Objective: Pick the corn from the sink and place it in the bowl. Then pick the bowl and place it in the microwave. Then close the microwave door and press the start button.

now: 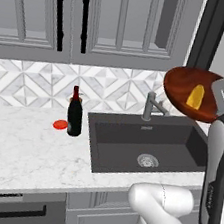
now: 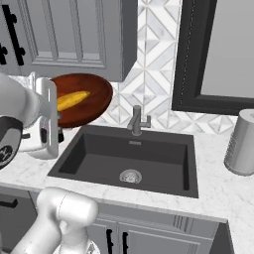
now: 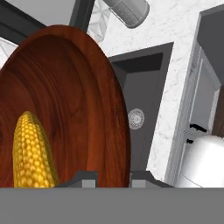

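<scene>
The jaws, closed on the rim of the wooden bowl point(image 1: 187, 92), hold it aloft above the sink point(image 1: 145, 144) (corn point(image 1: 195, 97) riding inside), seemingly bound for the microwave.

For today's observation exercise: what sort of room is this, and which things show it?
A kitchen, rendered: a dark sink with a faucet set in a marble counter, grey cabinets above, and a tiled backsplash.

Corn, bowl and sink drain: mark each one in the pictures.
corn point(image 2: 72, 99), right base view, middle of the cob lying in the bowl.
bowl point(image 2: 94, 94), right base view, bare wood inside, right of the cob.
sink drain point(image 1: 147, 161), left base view, centre of the round metal drain.
</scene>
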Motion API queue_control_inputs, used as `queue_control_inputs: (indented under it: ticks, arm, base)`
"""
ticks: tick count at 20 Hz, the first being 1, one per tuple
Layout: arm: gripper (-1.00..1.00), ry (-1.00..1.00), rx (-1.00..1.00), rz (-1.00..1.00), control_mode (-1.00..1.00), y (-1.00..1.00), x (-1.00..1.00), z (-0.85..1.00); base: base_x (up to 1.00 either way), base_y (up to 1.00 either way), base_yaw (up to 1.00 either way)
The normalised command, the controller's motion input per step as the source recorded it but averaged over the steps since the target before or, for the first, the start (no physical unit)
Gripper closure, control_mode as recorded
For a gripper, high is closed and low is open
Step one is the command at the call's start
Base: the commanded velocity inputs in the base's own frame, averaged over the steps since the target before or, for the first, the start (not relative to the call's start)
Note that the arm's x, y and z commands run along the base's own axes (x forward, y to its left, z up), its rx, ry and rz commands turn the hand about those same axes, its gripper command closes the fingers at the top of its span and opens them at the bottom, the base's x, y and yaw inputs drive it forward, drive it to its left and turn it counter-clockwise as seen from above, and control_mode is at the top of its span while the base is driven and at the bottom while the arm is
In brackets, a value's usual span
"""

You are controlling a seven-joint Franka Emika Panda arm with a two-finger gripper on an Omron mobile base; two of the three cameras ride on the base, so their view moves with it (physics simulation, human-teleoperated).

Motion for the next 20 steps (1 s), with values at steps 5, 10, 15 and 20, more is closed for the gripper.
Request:
queue_control_inputs:
  ticks: [5, 10, 15, 20]
  arm:
    - [1.0, -0.17, 0.0, -0.01, 1.0, 0.09, -0.19, 0.02]
    - [1.0, 0.0, 0.0, 0.0, 1.0, 0.0, 0.0, 0.0]
    - [1.0, 0.0, 0.0, 0.0, 1.0, 0.0, 0.0, 0.0]
    - [1.0, 0.0, 0.0, 0.0, 1.0, 0.0, 0.0, 0.0]
  base:
    - [0.0, 0.01, 0.0]
    - [-0.08, 0.0, 0.0]
    - [-0.67, 0.51, 0.0]
    - [-0.48, 1.0, 0.3]
